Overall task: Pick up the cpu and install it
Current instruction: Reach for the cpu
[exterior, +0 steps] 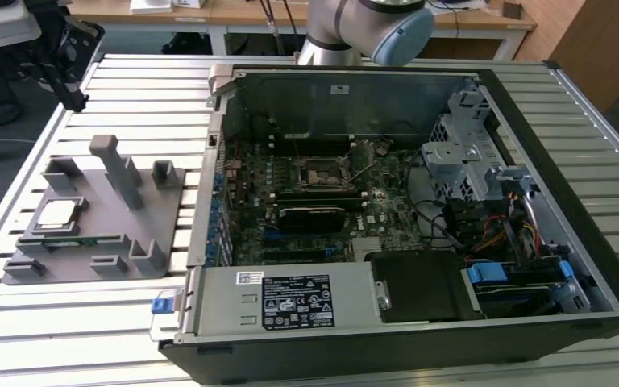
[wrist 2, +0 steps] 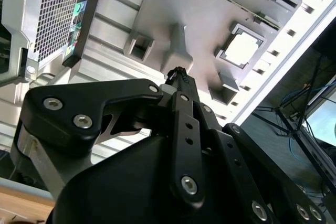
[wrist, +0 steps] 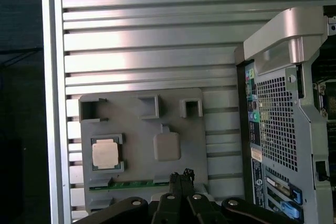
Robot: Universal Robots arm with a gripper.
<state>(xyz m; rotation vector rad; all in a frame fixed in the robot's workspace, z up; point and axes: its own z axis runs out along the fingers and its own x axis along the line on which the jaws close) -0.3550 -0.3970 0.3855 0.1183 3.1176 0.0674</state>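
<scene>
slatted table (exterior: 73, 322) carries open computer case (exterior: 396, 355) at the exterior view's right, grey tray (exterior: 84, 218) at its left. jaws pressed narrow, holding nothing, hanging high near the tray. cpu (exterior: 56, 213) lies flat in a tray pocket, silvery top up, untouched.

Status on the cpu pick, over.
Gripper shut, empty, hovering high over the grey tray. Cpu lying in its tray pocket, untouched. Tall post stands on the tray beside the cpu, nothing covering it.

Silvery cpu (wrist: 106, 153), grey tray (wrist: 137, 157), black pincer (wrist: 181, 174)
</scene>
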